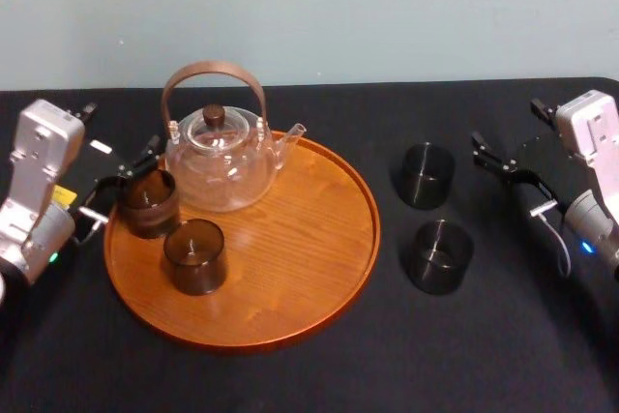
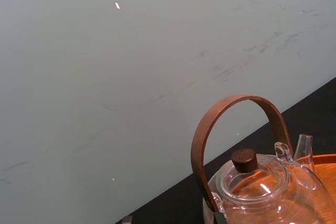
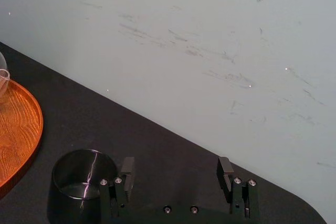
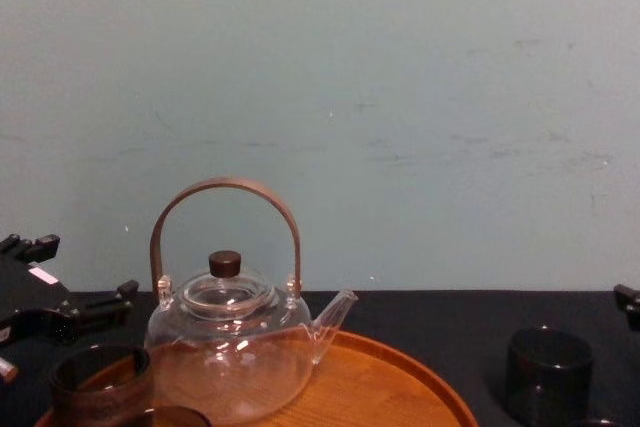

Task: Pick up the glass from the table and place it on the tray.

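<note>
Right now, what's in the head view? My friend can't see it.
A round wooden tray on a black table holds a glass teapot, a front glass and a left glass that sits by the left end effector. Right of the tray, a far glass and a near glass stand on the table beside the open right end effector.

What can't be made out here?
Chest view: the front glass on the tray is cut off by the bottom edge; just its rim shows.
Left wrist view: the teapot is cut off at the bottom edge, its base unseen.
Right wrist view: the right gripper, open, hides part of the table glass.
Head view: whether the left gripper touches the rear glass; dark on dark.
</note>
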